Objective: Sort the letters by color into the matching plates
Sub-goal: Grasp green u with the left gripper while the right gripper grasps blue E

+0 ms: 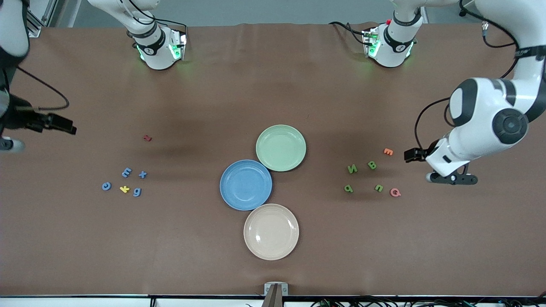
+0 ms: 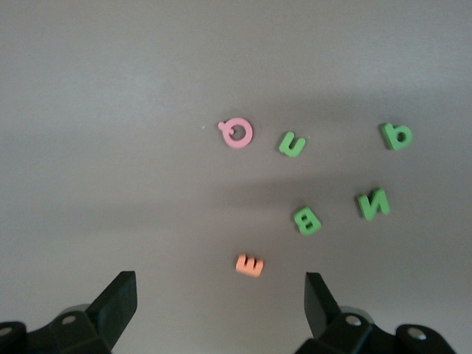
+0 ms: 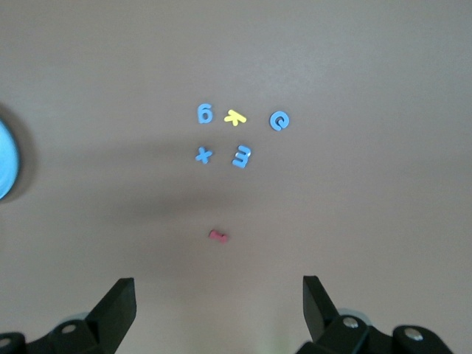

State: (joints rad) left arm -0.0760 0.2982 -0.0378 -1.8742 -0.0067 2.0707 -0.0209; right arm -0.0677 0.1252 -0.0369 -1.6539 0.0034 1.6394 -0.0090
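Note:
The blue plate [image 1: 245, 184] and the pale green plate [image 1: 280, 147] touch at mid-table. Blue letters E [image 1: 126, 172], x [image 1: 142, 174], c [image 1: 106, 186] and g [image 1: 137, 192] lie toward the right arm's end. Green letters N [image 1: 352, 169], B [image 1: 372, 165], p [image 1: 348, 188] and n [image 1: 379, 187] lie toward the left arm's end. My left gripper [image 2: 220, 302] hangs open and empty above the table beside the green group. My right gripper [image 3: 219, 302] is also open and empty, up over the table's end beside the blue group.
A cream plate [image 1: 271, 231] sits nearer the front camera, touching the blue plate. A yellow k [image 1: 124, 189] lies among the blue letters, with a small dark red letter [image 1: 147, 137] farther off. An orange E [image 1: 387, 151] and a pink Q [image 1: 395, 192] flank the green letters.

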